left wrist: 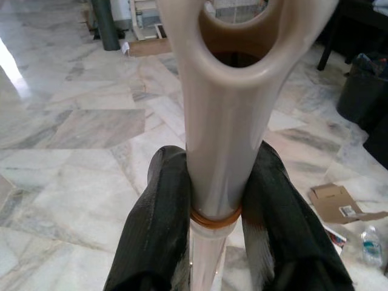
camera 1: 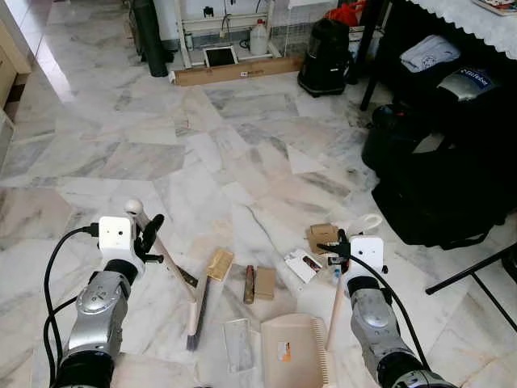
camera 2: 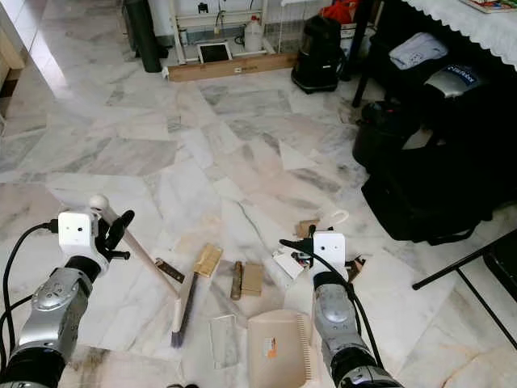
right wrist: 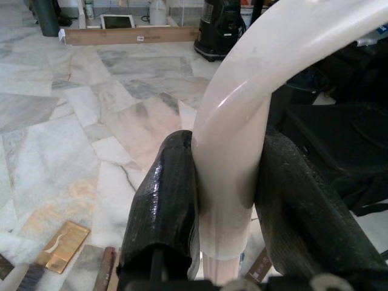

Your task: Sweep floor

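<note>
Marble floor (camera 1: 242, 153), pale with grey and tan veining, carries scattered litter ahead of the robot. Left gripper (camera 1: 150, 234) is clamped on the upper end of the broom handle (camera 1: 166, 257); in the left wrist view both black fingers (left wrist: 159, 230) press against the cream shaft just below its hanging loop. From the grip the handle slopes down and to the robot's right to the broom head (camera 1: 195, 319), whose dark bristles rest on the floor near a gold-coloured packet (camera 1: 219, 263). Right gripper (camera 1: 346, 246) is closed on the cream dustpan handle (camera 1: 335, 311); the right wrist view shows the fingers (right wrist: 160, 206) pinching it where it curves into the top loop. The handle drops nearly straight to the dustpan (camera 1: 296, 352), which sits flat on the floor directly below and slightly left of that gripper. Between broom head and dustpan lies a clear plastic piece (camera 1: 238, 343). Further litter: a brown tube (camera 1: 250, 284), small cardboard box (camera 1: 322, 236), and a white carton (camera 1: 303, 265). Black bags (camera 1: 440, 178) stand at right.
</note>
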`<state>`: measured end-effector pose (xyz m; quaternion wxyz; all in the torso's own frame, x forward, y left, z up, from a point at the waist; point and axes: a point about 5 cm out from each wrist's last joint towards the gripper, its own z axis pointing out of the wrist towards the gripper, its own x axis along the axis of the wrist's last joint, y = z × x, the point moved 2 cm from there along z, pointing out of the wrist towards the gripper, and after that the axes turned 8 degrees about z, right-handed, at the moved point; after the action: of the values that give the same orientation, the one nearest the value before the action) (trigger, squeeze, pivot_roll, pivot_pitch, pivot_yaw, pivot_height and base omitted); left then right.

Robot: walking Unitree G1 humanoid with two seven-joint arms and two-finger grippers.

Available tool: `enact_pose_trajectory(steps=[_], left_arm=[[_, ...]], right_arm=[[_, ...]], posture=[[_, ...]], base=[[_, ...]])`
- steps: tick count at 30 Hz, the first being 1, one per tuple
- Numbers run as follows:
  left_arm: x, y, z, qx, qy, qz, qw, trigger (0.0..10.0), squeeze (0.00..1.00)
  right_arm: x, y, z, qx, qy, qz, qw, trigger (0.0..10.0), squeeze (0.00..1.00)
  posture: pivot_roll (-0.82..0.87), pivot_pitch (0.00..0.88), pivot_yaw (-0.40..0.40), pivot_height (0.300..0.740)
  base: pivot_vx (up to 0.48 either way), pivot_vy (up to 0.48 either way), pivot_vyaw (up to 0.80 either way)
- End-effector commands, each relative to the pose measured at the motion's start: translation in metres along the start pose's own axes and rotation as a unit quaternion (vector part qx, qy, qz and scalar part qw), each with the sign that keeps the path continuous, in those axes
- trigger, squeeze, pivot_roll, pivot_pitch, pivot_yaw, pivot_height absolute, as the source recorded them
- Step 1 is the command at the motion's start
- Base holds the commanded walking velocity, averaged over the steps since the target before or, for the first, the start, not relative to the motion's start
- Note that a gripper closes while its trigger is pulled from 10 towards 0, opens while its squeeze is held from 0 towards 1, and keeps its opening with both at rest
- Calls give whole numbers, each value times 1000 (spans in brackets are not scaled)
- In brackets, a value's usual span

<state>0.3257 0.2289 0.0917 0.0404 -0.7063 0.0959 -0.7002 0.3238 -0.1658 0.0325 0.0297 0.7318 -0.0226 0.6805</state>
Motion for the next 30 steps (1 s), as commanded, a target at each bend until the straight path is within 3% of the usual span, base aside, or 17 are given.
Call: enact_pose_trajectory(steps=[1, 15, 30], left_arm=[[-6, -1, -4, -4, -16, 5, 1000, 10000, 0], [-3, 2, -3, -4, -8, -1, 1000, 10000, 0], [-2, -1, -3, -4, -8, 8, 1000, 10000, 0]], right_arm=[[-16, 1, -9, 2, -35, -7, 999, 10000, 0], [19, 9, 12, -7, 30, 2, 1000, 10000, 0], [-8, -2, -2, 2, -22, 13, 1000, 10000, 0]], posture=[[51, 112, -16, 740], [45, 104, -22, 740], [55, 97, -17, 740]], base=[[0, 0, 0], [0, 0, 0], [0, 0, 0]])
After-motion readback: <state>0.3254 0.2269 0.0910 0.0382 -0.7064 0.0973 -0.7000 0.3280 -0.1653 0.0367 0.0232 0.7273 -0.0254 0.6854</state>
